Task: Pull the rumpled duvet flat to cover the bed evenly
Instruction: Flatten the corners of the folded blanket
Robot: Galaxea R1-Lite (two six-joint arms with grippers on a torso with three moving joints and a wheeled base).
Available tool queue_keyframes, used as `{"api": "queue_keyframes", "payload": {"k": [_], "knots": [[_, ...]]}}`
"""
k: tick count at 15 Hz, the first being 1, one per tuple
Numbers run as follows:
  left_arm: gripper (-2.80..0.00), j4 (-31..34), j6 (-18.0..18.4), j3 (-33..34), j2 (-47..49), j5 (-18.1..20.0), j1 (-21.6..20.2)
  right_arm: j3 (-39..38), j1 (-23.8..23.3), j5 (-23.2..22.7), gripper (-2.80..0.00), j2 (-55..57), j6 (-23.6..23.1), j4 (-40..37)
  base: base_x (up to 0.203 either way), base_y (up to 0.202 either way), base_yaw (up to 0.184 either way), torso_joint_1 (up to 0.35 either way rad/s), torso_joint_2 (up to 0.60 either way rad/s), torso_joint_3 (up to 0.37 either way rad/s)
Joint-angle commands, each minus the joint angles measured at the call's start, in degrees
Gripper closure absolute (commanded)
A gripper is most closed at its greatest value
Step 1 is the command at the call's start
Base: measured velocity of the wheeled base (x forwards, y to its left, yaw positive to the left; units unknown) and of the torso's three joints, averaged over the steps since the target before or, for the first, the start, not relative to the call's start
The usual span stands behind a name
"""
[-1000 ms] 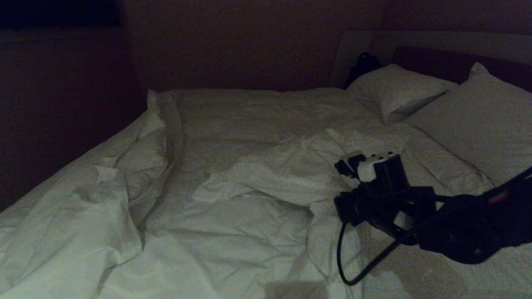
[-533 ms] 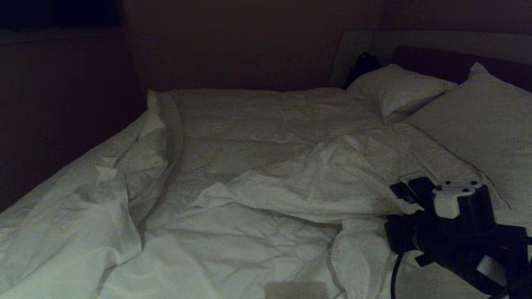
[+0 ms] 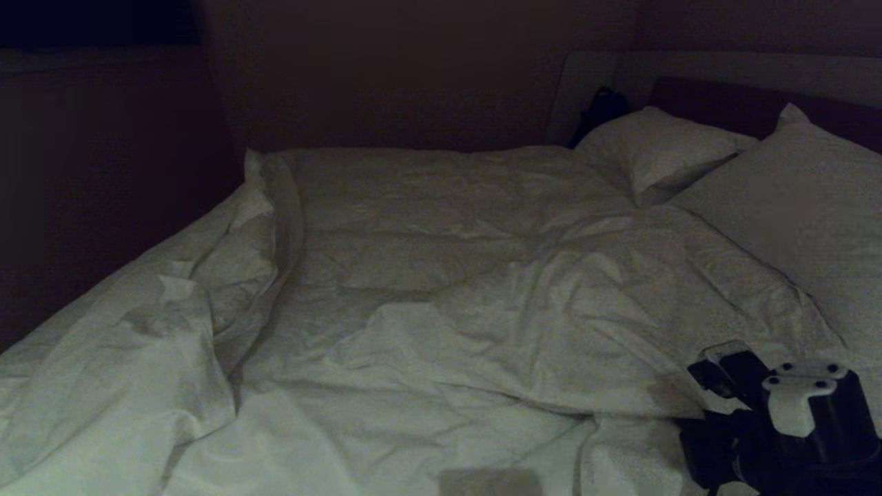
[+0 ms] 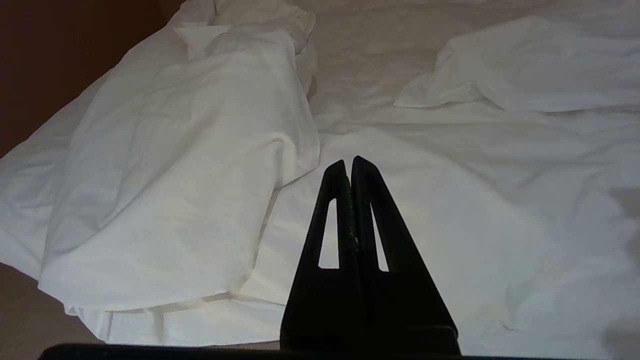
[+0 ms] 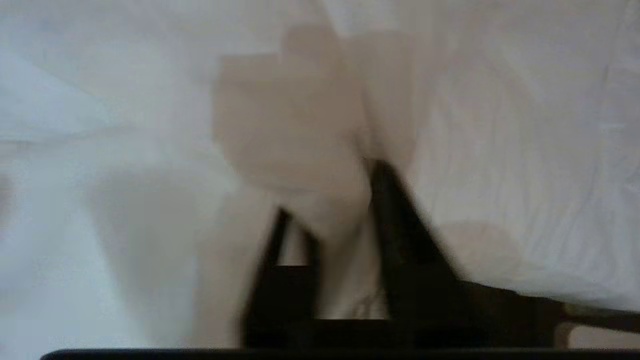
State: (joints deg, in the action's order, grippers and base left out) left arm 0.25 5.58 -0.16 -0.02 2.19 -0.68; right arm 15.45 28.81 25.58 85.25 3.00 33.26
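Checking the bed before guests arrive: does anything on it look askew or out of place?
Yes. The duvet is rumpled: one side is bunched in a heap along the bed's left edge, and a folded flap lies across the middle, so it covers unevenly.

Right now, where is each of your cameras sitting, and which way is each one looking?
Head view: up on the head, looking forward and down across the wide bed with its big white, puffy, creased duvet; the right gripper shows at the lower right.
Left wrist view: behind the left gripper, fingers pressed together, facing the duvet.
Right wrist view: behind the right gripper, close over white cloth, fingers apart.
Shared: head and left wrist views both show the bunched fold on the robot's left.
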Motion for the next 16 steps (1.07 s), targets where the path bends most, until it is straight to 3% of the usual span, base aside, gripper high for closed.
{"api": "queue_keyframes", "payload": {"k": [1,5,8,13,14,16], "knots": [[0.0,0.0,0.0,0.0,0.0,0.0,0.0,-1.3,0.2,-0.4,-2.8,0.0,1.0,0.4,0.0,0.0,0.0,0.0,0.0,0.0],[0.0,0.0,0.0,0.0,0.0,0.0,0.0,-2.3,1.7,-1.2,-2.8,-1.9,0.8,0.5,0.0,0.0,0.0,0.0,0.0,0.0],[0.0,0.0,0.0,0.0,0.0,0.0,0.0,-2.1,5.6,-0.5,-2.8,-7.0,-0.4,0.3,0.0,0.0,0.0,0.0,0.0,0.0],[0.0,0.0,0.0,0.0,0.0,0.0,0.0,0.8,7.8,-0.6,-2.8,-13.9,-10.6,-0.2,0.0,0.0,0.0,0.0,0.0,0.0],[0.0,0.0,0.0,0.0,0.0,0.0,0.0,0.9,7.9,-0.8,0.0,-13.6,-11.3,-0.2,0.0,0.0,0.0,0.0,0.0,0.0],[0.0,0.0,0.0,0.0,0.0,0.0,0.0,1.4,8.1,-1.5,0.0,-10.1,-14.2,-0.2,0.0,0.0,0.0,0.0,0.0,0.0]]}}
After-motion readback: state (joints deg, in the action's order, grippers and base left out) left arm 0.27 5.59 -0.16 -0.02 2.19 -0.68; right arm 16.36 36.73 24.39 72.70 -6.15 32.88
